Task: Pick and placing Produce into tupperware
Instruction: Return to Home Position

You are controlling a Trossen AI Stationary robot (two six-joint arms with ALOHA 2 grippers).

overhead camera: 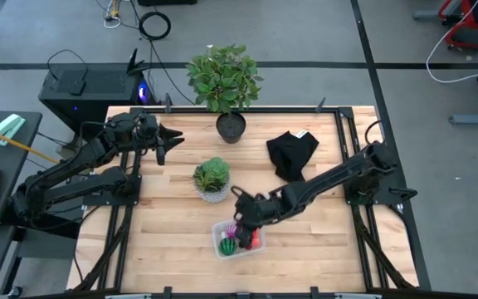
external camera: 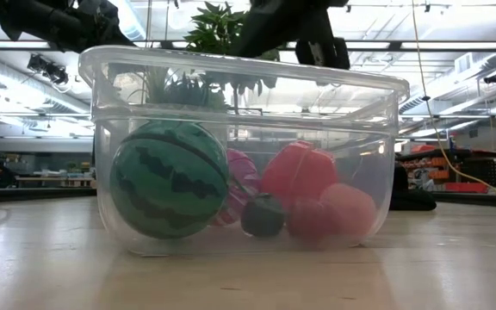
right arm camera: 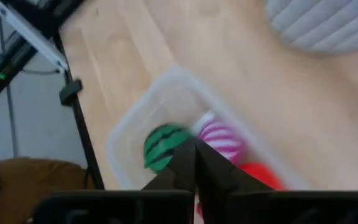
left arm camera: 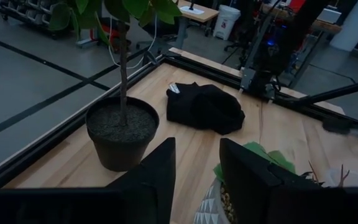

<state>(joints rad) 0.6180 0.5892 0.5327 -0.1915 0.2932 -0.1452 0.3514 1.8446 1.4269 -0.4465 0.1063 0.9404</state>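
Note:
The clear tupperware [overhead camera: 217, 236] stands on the table near its front edge and fills the low view [external camera: 377, 172]. In it lie a green striped ball [external camera: 169, 179], a purple striped piece [external camera: 241, 185], a red piece [external camera: 298, 170], a pink-red piece [external camera: 347, 211] and a tiny dark one [external camera: 263, 215]. My right gripper [right arm camera: 196, 155] is shut and empty just above the tub's far side [overhead camera: 241, 227]. My left gripper [left arm camera: 197, 168] is open and empty at the table's far left [overhead camera: 169, 141].
A small leafy plant in a white pot [overhead camera: 212, 178] stands just beyond the tub. A tall plant in a dark pot [overhead camera: 231, 124] stands at the far edge, and it also shows in the left wrist view [left arm camera: 122, 130]. A black cloth [overhead camera: 293, 154] lies at the far right.

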